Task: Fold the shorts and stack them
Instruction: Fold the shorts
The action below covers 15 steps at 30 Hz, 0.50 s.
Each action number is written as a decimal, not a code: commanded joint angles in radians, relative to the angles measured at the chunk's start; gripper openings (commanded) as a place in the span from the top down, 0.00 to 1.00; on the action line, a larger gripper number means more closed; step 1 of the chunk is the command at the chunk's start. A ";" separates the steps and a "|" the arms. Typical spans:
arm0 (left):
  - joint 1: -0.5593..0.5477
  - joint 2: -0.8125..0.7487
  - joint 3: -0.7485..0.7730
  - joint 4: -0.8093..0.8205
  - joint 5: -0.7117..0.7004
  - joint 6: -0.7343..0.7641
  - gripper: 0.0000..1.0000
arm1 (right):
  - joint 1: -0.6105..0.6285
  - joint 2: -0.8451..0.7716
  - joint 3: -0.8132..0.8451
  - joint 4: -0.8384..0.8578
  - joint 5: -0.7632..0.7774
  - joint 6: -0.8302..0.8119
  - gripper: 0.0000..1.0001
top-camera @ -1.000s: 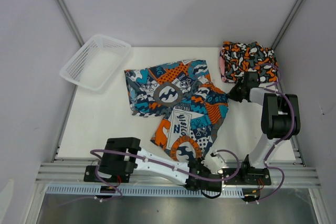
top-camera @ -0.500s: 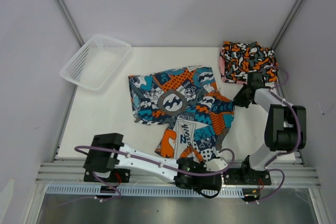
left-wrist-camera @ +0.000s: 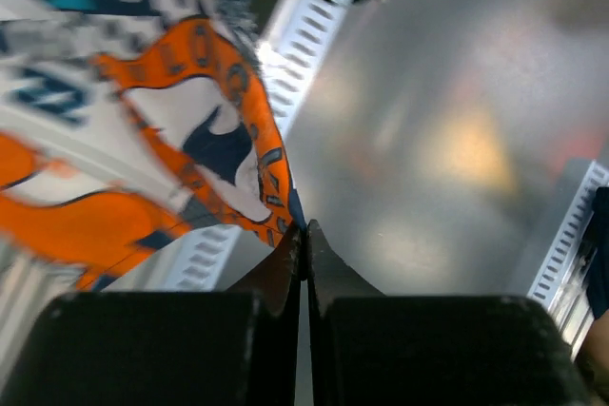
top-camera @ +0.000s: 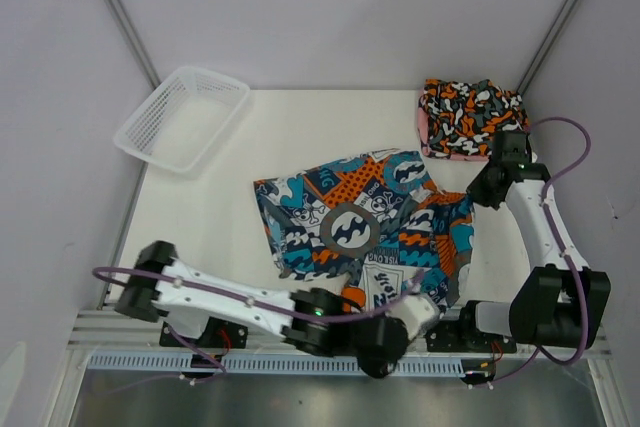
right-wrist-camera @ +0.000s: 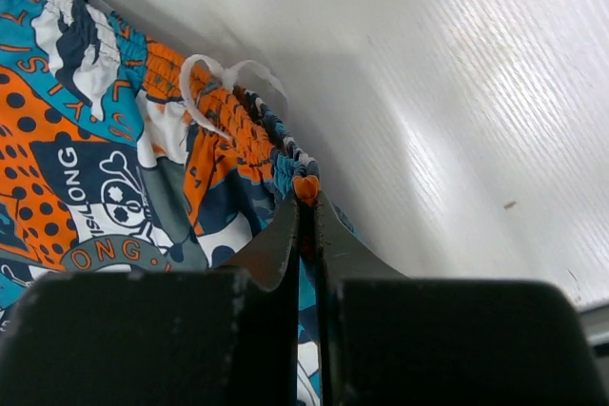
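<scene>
Teal shorts (top-camera: 370,222) lie spread on the table (top-camera: 200,217), pinched at both ends: left gripper (left-wrist-camera: 304,235) clamped on a leg hem, right gripper (right-wrist-camera: 306,202) on the waistband. Straightening before folding, I'd say; next, lay them flat, evenly taut.

Your top camera looks down from above and behind the bases at 6 o'clock, far enough back to take in the whole table (top-camera: 200,227). Your left wrist camera peers close along the left gripper (left-wrist-camera: 304,227), and your right wrist camera close along the right gripper (right-wrist-camera: 306,199). All three views share the teal shorts (top-camera: 350,232).
</scene>
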 commanded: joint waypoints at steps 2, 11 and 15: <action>0.101 -0.307 -0.120 -0.077 -0.080 -0.056 1.00 | -0.025 0.027 0.091 -0.071 0.009 0.023 1.00; 0.414 -0.667 -0.246 -0.241 -0.139 -0.022 1.00 | 0.001 0.200 0.318 -0.121 -0.171 0.159 1.00; 0.540 -0.691 -0.228 -0.287 -0.137 0.036 1.00 | 0.027 0.235 0.393 -0.115 -0.209 0.288 1.00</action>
